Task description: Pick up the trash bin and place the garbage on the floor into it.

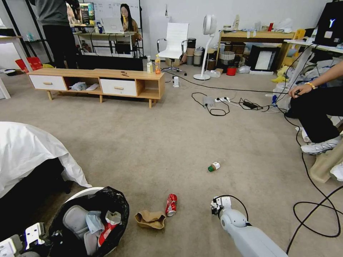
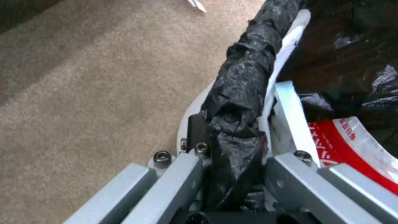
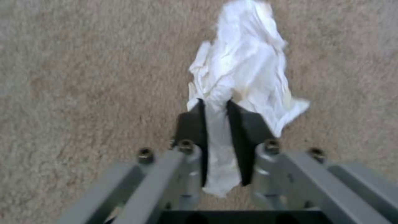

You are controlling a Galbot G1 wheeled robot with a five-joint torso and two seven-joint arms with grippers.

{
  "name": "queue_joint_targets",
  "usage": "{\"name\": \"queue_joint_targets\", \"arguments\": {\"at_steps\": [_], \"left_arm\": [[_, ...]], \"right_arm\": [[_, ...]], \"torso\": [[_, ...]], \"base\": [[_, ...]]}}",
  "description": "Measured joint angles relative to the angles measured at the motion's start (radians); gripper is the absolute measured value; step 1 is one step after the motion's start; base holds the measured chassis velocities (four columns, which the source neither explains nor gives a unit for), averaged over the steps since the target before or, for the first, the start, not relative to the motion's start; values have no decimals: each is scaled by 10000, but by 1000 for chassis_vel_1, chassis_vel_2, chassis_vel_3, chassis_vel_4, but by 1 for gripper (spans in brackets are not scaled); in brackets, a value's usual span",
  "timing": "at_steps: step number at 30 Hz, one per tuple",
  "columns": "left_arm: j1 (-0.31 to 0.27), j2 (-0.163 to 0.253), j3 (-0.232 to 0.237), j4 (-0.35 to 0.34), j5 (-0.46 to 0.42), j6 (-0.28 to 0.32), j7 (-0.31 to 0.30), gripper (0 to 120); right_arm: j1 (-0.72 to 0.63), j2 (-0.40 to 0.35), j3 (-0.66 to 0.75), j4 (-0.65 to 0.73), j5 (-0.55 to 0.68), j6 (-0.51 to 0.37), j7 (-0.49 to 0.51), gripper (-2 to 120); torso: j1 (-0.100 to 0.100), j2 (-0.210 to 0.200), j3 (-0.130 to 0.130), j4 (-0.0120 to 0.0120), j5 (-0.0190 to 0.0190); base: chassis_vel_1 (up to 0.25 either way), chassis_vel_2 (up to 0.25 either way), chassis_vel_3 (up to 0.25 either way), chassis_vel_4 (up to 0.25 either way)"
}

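The left gripper (image 2: pixel 232 146) is clamped on the rim of the bin (image 2: pixel 290 40), one finger outside the white wall and the other inside, with the black bag (image 2: pixel 244 74) bunched between them. In the head view the bin (image 1: pixel 80 194) sits at the lower left of the frame, tilted toward the camera so its mouth shows, beside a white sheet (image 1: pixel 28 150); grey lining, tissues and a red wrapper (image 1: pixel 105 230) lie inside it. The wrapper (image 2: pixel 356 146) also shows at the lower right of the left wrist view, just inside the rim. The right gripper (image 3: pixel 215 124) is closed on a white tissue (image 3: pixel 244 68), its two dark fingers (image 3: pixel 192 124) pinching the narrow end while the rest of the tissue spreads over the carpet (image 3: pixel 83 77) beyond them. In the head view the right arm (image 1: pixel 243 232) reaches in from the lower right of the frame, its wrist near the bottom centre. On the carpet (image 1: pixel 160 135) just left of that arm lies a red can (image 1: pixel 171 205) on its side, and just left of the can a scrap of brown cardboard (image 1: pixel 150 218), close to the bin. A small green-capped bottle (image 1: pixel 214 166) lies on its side farther up, right of centre, well apart from the can
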Motion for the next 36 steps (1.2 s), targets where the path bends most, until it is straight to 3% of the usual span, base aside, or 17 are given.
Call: {"name": "queue_joint_targets", "arguments": {"at_steps": [4, 17, 23, 27, 36], "left_arm": [[7, -27, 0, -4, 27, 0, 18, 1], [24, -134, 28, -31, 117, 0, 52, 1], [8, -173, 46, -87, 123, 0, 52, 1], [5, -169, 47, -160, 118, 0, 52, 1], [-44, -158, 52, -290, 78, 0, 1, 1]], "right_arm": [[-3, 51, -5, -128, -113, 89, -68, 0], [-271, -206, -49, 179, -106, 195, -136, 0], [-672, -874, -76, 1244, 410, 116, -25, 0], [-1081, -1768, 29, 2872, 938, -82, 274, 0], [-1268, -2623, 45, 4918, 1382, -82, 691, 0]], "torso": [[0, 0, -1, 0, -1], [0, 0, 0, -3, 1], [0, 0, 0, 3, 5], [0, 0, 0, -5, -1], [0, 0, 0, -2, 4]], "base": [[0, 0, 0, 0], [0, 0, 0, 0], [0, 0, 0, 0], [0, 0, 0, 0], [0, 0, 0, 0]]}}
